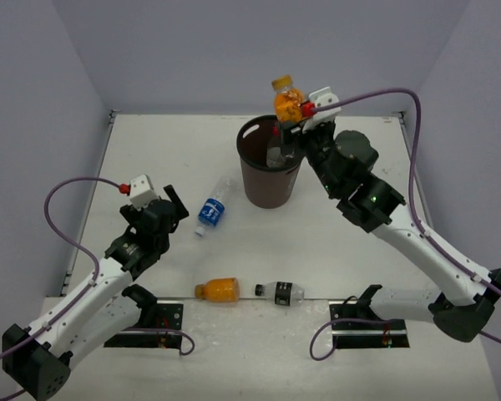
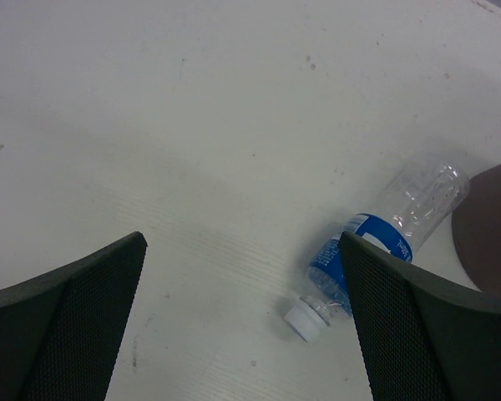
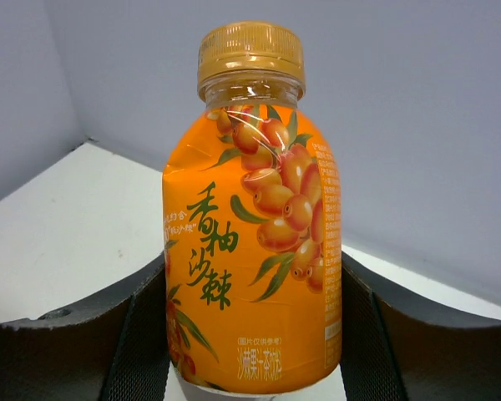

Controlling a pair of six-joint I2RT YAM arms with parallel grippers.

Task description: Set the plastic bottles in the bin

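My right gripper [image 1: 290,117] is shut on a stubby orange bottle [image 1: 285,99], held upright above the far rim of the dark brown bin [image 1: 267,185]; the right wrist view shows the bottle [image 3: 250,225] between the fingers. A red-capped bottle [image 1: 278,130] and a clear bottle [image 1: 280,154] lie inside the bin. The blue-labelled bottle [image 1: 210,209] lies on the table left of the bin, and shows in the left wrist view [image 2: 376,251]. My left gripper [image 1: 174,210] is open and empty, just left of it. A second orange bottle [image 1: 218,289] and a black-capped bottle [image 1: 281,291] lie near the front.
The white table [image 1: 150,150] is walled by grey panels at the back and sides. The arm bases stand on black plates at the near edge [image 1: 159,319]. Purple cables loop beside each arm. The bin's brown wall [image 2: 488,230] shows at the right of the left wrist view.
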